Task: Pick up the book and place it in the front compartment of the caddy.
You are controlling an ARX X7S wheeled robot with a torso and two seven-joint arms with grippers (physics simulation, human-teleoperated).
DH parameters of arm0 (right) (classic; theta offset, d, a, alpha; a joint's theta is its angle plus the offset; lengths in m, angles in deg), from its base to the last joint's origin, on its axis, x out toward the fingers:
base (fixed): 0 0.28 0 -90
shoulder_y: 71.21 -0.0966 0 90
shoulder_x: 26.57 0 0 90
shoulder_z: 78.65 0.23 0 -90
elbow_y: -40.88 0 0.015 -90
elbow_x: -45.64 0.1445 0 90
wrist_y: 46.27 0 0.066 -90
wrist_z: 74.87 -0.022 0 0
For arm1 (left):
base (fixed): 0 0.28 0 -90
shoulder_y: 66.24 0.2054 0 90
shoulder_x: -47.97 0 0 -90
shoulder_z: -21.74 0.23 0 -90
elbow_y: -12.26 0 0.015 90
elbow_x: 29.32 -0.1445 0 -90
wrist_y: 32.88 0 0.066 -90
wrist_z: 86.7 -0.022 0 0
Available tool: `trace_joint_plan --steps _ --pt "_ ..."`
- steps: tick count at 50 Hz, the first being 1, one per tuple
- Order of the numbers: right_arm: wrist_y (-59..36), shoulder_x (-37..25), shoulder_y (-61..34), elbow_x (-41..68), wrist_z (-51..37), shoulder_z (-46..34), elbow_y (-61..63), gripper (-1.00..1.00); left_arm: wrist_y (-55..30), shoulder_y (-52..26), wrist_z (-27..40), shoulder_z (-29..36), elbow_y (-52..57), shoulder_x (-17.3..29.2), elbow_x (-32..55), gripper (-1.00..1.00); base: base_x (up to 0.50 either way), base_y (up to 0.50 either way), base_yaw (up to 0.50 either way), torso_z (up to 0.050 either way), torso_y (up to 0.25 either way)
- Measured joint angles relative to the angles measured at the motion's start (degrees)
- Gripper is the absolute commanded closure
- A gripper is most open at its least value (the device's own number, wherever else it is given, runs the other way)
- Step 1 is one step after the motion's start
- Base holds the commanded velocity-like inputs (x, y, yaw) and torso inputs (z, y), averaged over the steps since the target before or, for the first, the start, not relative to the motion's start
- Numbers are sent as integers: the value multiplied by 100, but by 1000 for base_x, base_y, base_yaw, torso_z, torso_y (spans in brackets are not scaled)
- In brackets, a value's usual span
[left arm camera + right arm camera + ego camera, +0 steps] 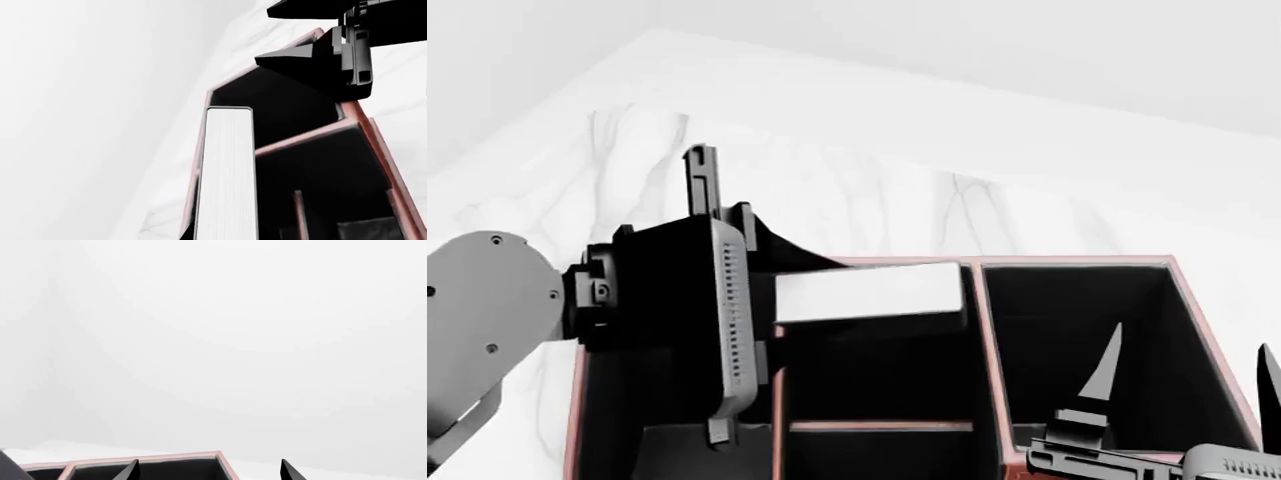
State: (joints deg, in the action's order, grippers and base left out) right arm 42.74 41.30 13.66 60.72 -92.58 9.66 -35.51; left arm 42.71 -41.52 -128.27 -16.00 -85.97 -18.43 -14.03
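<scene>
The book (pixel 868 290) shows its white page edge and lies level across the far side of the caddy's middle cell, near the rim. My left gripper (pixel 761 300) is shut on its left end. In the left wrist view the book (pixel 227 175) runs out from my jaws along the caddy's (pixel 367 130) wall, over a black-lined cell. The reddish-brown caddy (pixel 1068 262) fills the lower half of the head view. My right gripper (pixel 1188 375) is open and empty over the caddy's right cell. Its fingertips also show in the right wrist view (pixel 208 470) above the caddy rim (pixel 167 457).
The caddy stands on a white marble table (pixel 894 180) next to plain white walls. In the left wrist view the black right gripper (pixel 333 60) hangs beyond the far end of the caddy.
</scene>
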Motion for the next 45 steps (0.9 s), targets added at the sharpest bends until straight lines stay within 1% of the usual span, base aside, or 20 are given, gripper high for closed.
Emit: trace_joint_plan --steps 12,29,38,45 --pt "65 -5 2 10 58 19 -47 -100 -203 -150 -291 38 -545 -236 227 100 0 0 0 0 0" --pt "131 -19 6 67 196 76 -107 -100 -77 -261 -716 135 -1480 -600 381 100 1 -1 -4 0 0" --pt "176 -19 6 61 193 66 -133 -100 190 -307 -941 205 -2095 -837 380 100 0 -1 -4 0 0" --pt "215 -20 6 50 175 52 -154 -100 573 -346 -1110 284 -2889 -1095 300 100 0 0 -2 0 0"
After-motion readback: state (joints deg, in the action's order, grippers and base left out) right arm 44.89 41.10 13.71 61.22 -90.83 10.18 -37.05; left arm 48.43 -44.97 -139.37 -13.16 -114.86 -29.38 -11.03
